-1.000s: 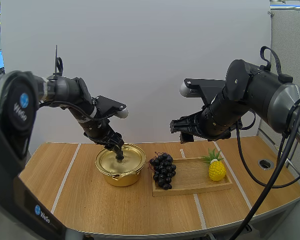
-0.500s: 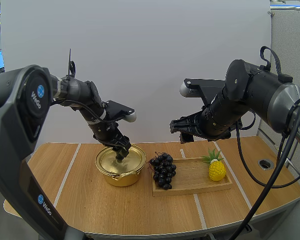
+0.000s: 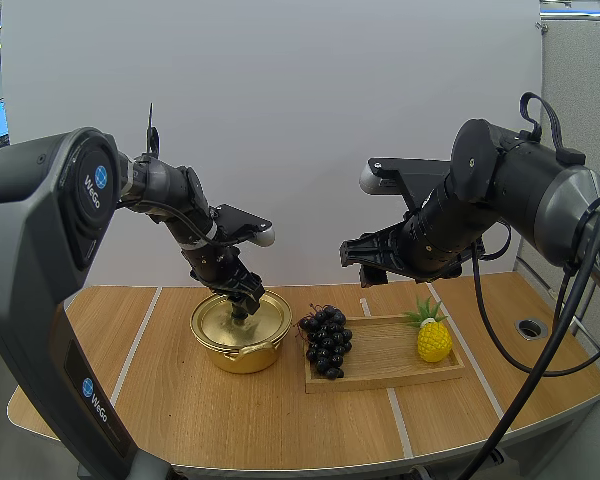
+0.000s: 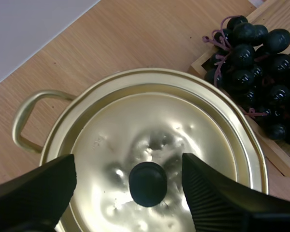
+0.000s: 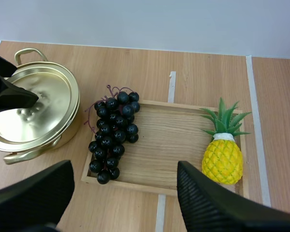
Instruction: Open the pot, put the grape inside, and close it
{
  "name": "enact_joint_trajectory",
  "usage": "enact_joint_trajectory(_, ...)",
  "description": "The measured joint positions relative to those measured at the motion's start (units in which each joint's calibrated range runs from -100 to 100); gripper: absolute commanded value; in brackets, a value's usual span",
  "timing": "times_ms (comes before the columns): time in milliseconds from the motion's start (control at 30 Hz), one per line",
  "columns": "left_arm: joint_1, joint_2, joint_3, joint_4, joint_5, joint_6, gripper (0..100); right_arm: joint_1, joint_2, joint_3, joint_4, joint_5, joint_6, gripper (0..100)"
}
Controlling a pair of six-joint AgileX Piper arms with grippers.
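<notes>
Although the left arm has swung toward the middle over the last second, nothing on the table (image 3: 230, 420) has moved. Nearest the front edge lies one wooden tray (image 3: 390, 362). It carries one bunch of dark grapes (image 3: 326, 342) at the end next to the pot. One yellow pineapple (image 3: 434, 340) lies on its side toward the opposite end, well apart from the grapes. Just beside the tray, on the bare table, stands one gold pot (image 3: 242, 355). Its one lid (image 4: 154, 121) is seated on the rim, so the pot is closed and the grapes are outside it. One black knob (image 4: 147, 183) sits at the centre of the lid. One looped handle (image 4: 26, 116) shows at the pot's rim in the left wrist view.

Left tool (image 4: 129, 169): the fingers are spread, one on each side of the knob, with a gap between each finger and the knob. Nothing is gripped. Compared with a second ago, the tool has moved a little toward the grapes while remaining over the lid. The arm's elbow section now stands nearer the pot.

Right tool (image 5: 125, 169): the fingers are spread wide and hold nothing. The tool hangs well above the tray. Its position matches the earlier frames.

Count: two arms, two tools, one pot, one lid, one knob, one tray, one bunch of grapes, one pineapple.
</notes>
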Motion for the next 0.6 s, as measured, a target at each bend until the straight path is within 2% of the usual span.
enact_joint_trajectory(600, 0.0, 1.62, -0.37, -0.76, 4.21, 0.0, 100, 0.0, 0.0, 0.0, 0.0, 0.0, 0.0, 100)
